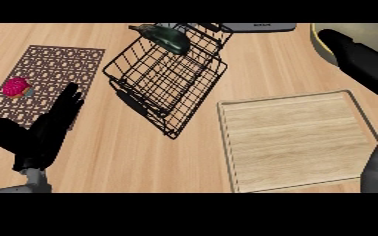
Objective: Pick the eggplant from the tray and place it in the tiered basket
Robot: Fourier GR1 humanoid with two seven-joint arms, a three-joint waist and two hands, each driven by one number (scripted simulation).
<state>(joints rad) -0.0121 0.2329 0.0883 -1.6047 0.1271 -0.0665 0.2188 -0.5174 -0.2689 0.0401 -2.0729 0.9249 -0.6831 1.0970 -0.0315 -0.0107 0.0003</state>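
Forearm low in the view's left corner, your left robot hand (46, 132) lies open, its fingers straight and a little apart, pointing up and to the right. It holds nothing. Its fingers overlap the near right corner of the patterned placemat (55, 75); the wrist sits over bare tabletop (148, 155).

Your right robot hand (353, 52) shows only as a dark shape at the upper right edge, well apart from the basket and beyond the tray's far right corner. You cannot tell whether it is spread or closed. A grey sliver of arm (371, 172) cuts in at the lower right edge, by the tray's near right corner.

You can see the eggplant (168, 38) in the tiered basket (166, 82), lying across the top tier at the far end, its stem toward the left. The black wire basket stands between the placemat and the wooden tray (295, 140), set at an angle to the tray's edges.

On the placemat's left edge you have a small pink-red item (16, 87), too small to name. A grey appliance (258, 27) sits just behind the basket at the far edge.
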